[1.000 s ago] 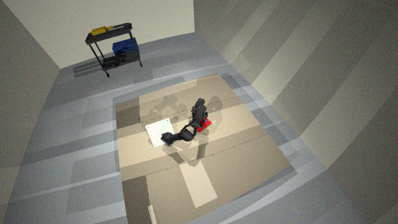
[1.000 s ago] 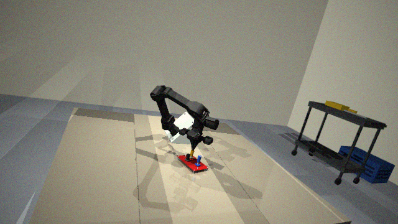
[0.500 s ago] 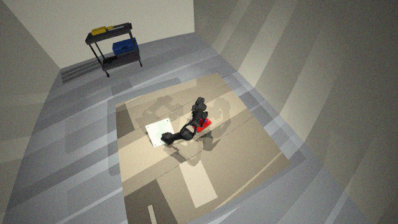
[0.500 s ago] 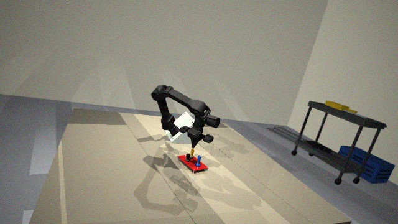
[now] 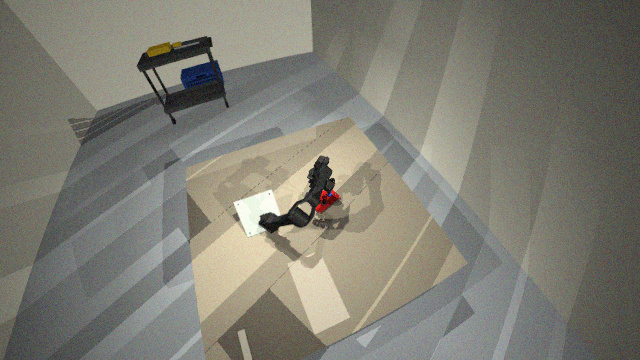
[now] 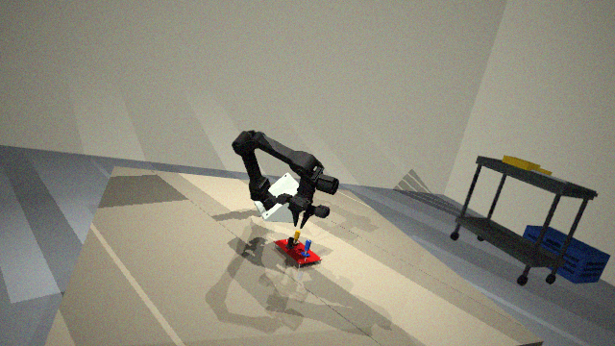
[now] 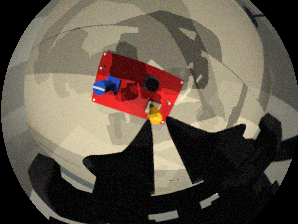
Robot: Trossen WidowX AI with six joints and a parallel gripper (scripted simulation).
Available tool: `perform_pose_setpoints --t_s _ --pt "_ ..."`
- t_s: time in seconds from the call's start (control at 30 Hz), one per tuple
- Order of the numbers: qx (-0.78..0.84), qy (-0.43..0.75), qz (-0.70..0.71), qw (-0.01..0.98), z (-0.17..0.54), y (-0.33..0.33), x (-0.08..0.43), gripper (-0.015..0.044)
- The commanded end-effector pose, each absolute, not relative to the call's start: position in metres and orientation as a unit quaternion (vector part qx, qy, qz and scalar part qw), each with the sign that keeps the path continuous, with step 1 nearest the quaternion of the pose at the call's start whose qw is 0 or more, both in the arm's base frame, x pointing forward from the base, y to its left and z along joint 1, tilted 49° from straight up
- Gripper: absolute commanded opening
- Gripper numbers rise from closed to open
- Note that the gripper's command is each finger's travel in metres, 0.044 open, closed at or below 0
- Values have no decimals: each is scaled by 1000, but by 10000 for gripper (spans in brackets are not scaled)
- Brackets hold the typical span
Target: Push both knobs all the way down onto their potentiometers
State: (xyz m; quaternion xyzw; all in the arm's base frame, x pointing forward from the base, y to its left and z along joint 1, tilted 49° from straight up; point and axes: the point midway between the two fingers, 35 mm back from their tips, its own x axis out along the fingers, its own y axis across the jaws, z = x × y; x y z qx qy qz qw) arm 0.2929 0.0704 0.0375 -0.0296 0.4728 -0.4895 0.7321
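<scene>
1. We have the board on short legs on the table, close to the arm.
2. Our gripper is pointed down just above the yellow knob. Its fingers are slightly parted with nothing gripped; in the wrist view, the knob appears in line with the gap at their tips.
3. We see the yellow knob upright over its pale potentiometer, near one corner of the board. We cannot tell whether it sits fully down.
4. The blue knob stands upright at the other end, clear of our fingers. In the exterior view we see it raised above its blue potentiometer.
5. Between those two, toward the board's far edge in the wrist view, we have a round black part.
6. We also see a white panel by the arm and, well apart from the table, a cart.
</scene>
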Motion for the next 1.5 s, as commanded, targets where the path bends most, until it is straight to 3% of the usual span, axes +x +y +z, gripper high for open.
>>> perform_pose_setpoints --t_s 0.0,0.8,1.47 --pt "-52 482 -464 742 45 74 299 0" --pt "-340 639 -240 646 48 92 347 0" --pt "-494 689 -66 526 46 98 374 0"
